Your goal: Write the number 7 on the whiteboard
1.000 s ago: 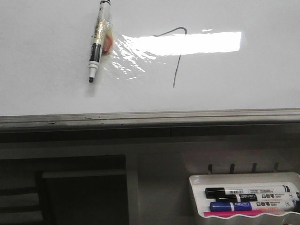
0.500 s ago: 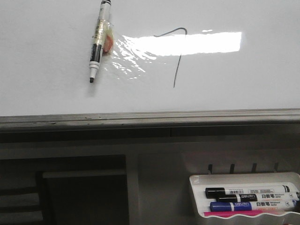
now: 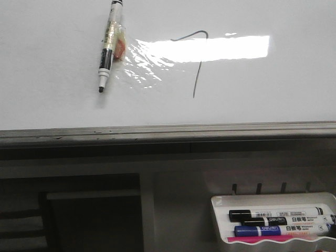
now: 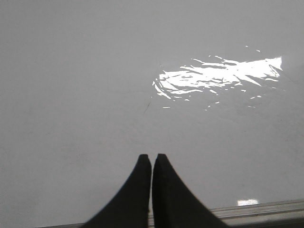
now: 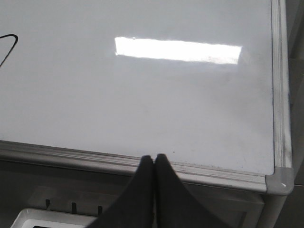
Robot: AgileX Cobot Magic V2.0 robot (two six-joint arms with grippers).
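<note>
whiteboard (image 3: 47, 63) stands upright; marker (image 3: 108, 44) on it, uncapped; 7 (image 3: 195, 58) drawn beside marker

Left gripper (image 4: 152, 159) with plain black tapered fingers, right gripper (image 5: 153, 159) matching, matte black, pointed tips

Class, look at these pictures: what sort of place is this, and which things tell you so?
Probably a classroom, office or lab writing station. A large whiteboard with a metal frame fills the view, a number 7 is drawn on it, a marker is on it, and a tray below holds spare markers.
</note>
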